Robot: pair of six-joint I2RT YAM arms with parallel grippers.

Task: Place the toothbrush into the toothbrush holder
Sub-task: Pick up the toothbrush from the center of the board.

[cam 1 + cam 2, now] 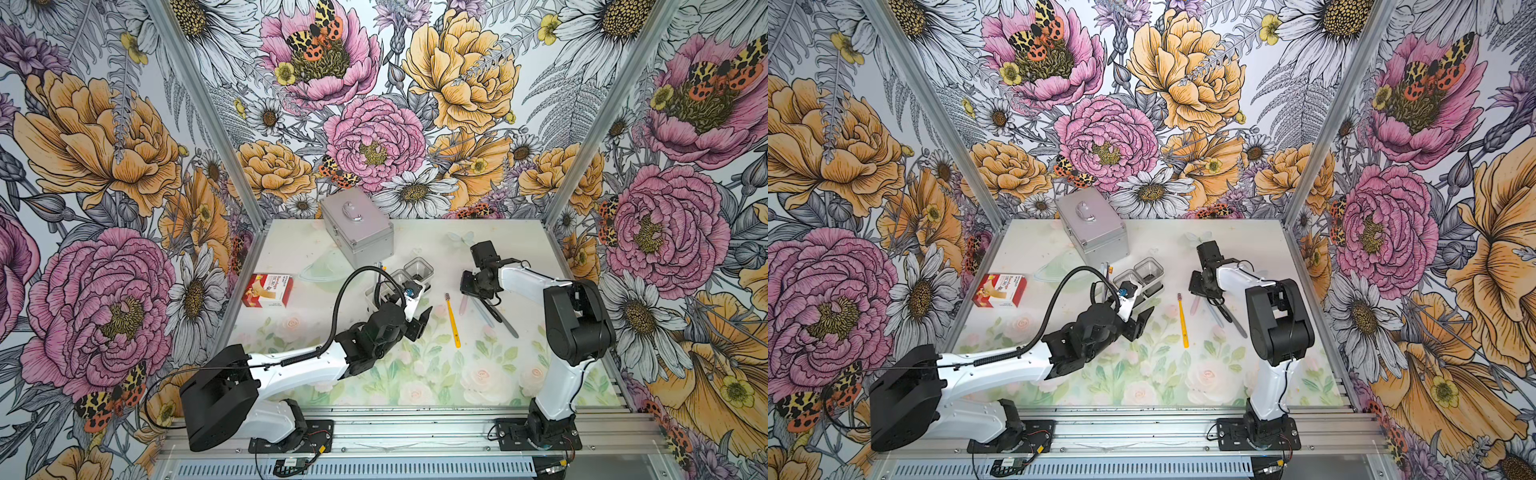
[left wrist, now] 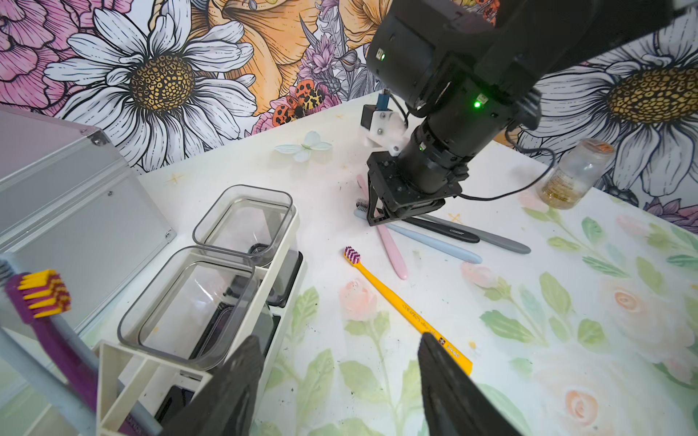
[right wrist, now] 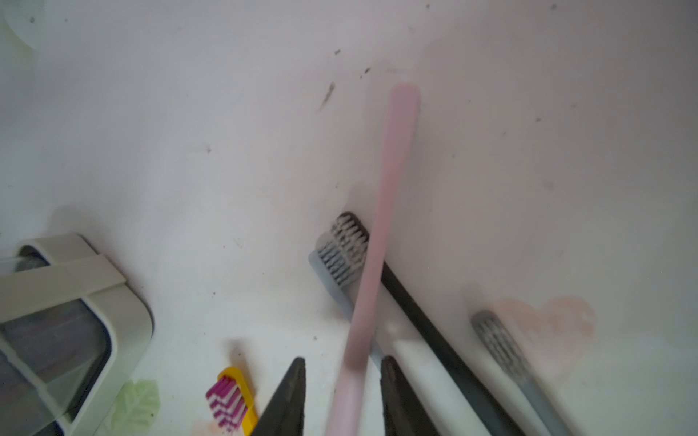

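Note:
The toothbrush holder (image 1: 419,286) (image 2: 281,260) is a long white caddy with two clear cups. Its open end compartment holds a purple toothbrush (image 2: 45,298) and a pale blue one. My right gripper (image 3: 342,360) (image 1: 468,296) points down at the table, open, with a pink toothbrush (image 3: 381,226) (image 2: 393,253) between its fingers and a gap showing on at least one side. It lies across light blue (image 2: 434,245) and black (image 2: 445,230) toothbrushes, with a grey (image 2: 491,239) one beside them. My left gripper (image 2: 340,339) (image 1: 422,324) hangs open and empty between the holder and a yellow toothbrush (image 2: 400,302) (image 1: 452,320).
A silver metal case (image 1: 357,226) stands behind the holder at the back. A red and white bandage box (image 1: 268,289) lies at the left. A clear jar (image 2: 574,173) stands near the right wall behind my right arm.

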